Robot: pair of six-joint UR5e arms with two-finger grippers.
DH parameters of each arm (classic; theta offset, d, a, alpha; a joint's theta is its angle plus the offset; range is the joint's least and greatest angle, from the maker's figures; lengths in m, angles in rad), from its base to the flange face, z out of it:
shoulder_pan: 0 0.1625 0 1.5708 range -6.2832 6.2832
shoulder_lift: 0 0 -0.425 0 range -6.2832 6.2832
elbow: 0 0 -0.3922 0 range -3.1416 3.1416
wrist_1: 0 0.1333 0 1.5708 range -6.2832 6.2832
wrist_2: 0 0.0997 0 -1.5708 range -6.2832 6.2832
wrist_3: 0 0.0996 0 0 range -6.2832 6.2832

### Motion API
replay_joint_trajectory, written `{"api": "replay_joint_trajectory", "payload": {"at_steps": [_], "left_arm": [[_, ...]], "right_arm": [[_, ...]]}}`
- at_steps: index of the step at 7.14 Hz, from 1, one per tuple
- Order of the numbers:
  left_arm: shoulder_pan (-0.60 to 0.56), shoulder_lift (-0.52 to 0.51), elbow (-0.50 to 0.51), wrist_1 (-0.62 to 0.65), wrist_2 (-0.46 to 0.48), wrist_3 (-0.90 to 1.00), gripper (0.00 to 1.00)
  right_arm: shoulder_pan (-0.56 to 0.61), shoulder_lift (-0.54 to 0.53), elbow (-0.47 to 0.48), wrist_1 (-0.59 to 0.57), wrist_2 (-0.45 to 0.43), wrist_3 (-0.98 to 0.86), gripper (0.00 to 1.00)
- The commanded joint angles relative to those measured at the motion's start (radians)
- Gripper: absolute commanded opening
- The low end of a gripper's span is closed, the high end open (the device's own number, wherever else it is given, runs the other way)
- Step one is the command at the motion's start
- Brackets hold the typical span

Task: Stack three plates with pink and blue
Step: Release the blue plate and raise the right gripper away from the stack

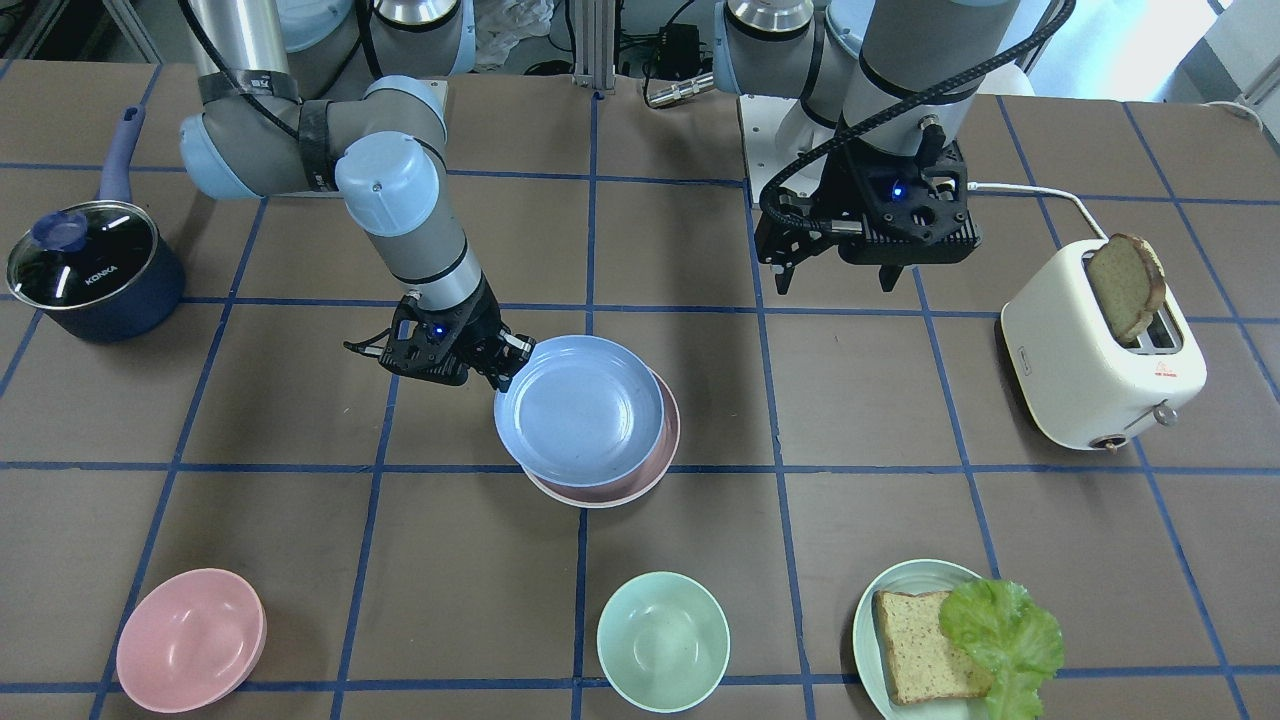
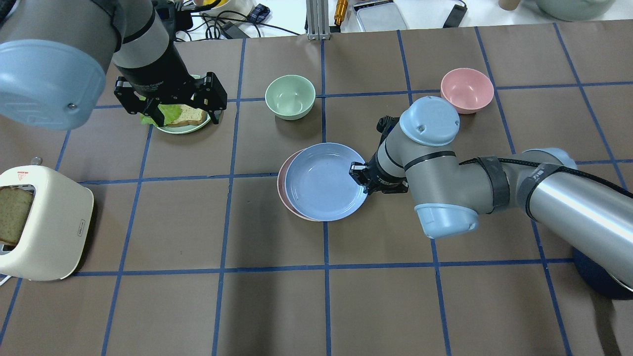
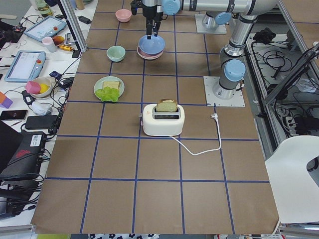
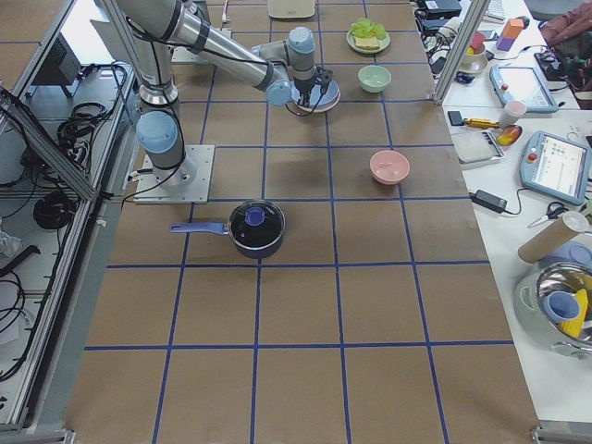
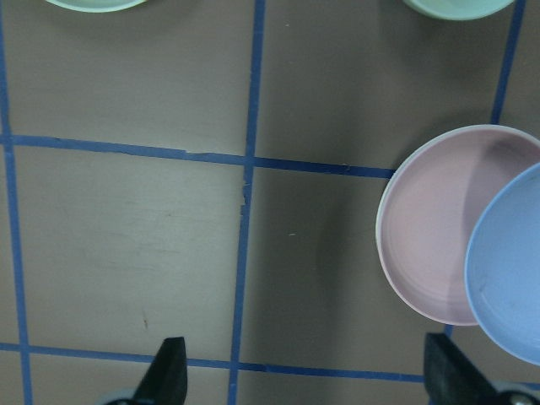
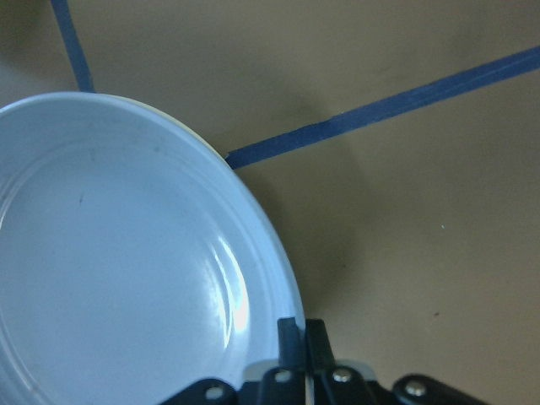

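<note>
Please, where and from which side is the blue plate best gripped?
Pinch its thin rim from above, on the edge toward the robot's right, as the right hand does now. The blue plate is shallow and offset over the pink plate, so that edge overhangs free.

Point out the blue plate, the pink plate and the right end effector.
Blue plate (image 1: pixel 580 410): front-facing view, its well.
Pink plate (image 5: pixel 426 224): left wrist view, bare inside.
Right end effector (image 6: pixel 302 336): right wrist view, between fingertips at the blue rim.

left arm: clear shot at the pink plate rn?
Probably, at its near rim only. The pink plate peeks out toward the open left gripper; the blue plate, pinched by the right gripper, covers the rest.
</note>
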Motion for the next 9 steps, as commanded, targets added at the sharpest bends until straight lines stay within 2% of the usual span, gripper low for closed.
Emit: {"api": "replay_joint_trajectory", "payload": {"at_steps": [1, 2, 3, 5, 7, 8, 9], "left_arm": [[0.0, 0.021, -0.013, 0.001, -0.002, -0.003, 1.0], [0.001, 0.024, -0.017, 0.001, 0.003, -0.003, 1.0], [0.001, 0.027, -0.017, 0.0, 0.007, 0.0, 1.0], [0.006, 0.03, -0.016, 0.0, 0.006, 0.007, 1.0], [0.009, 0.035, -0.014, 0.0, 0.006, 0.012, 1.0], [0.01, 0.036, -0.016, 0.0, 0.003, 0.013, 1.0], [0.014, 0.038, -0.014, 0.003, 0.001, 0.014, 1.0]], "right_arm": [[0.001, 0.011, -0.014, -0.061, 0.009, 0.006, 0.39], [-0.006, 0.017, -0.041, -0.086, -0.004, 0.005, 0.54], [-0.008, 0.025, -0.098, -0.074, -0.009, 0.005, 0.58], [-0.043, 0.039, -0.201, 0.064, -0.012, -0.056, 0.59], [-0.168, 0.037, -0.308, 0.25, -0.014, -0.268, 0.61], [-0.23, 0.023, -0.359, 0.365, -0.039, -0.371, 0.61], [-0.23, 0.01, -0.432, 0.474, -0.113, -0.416, 0.63]]}}
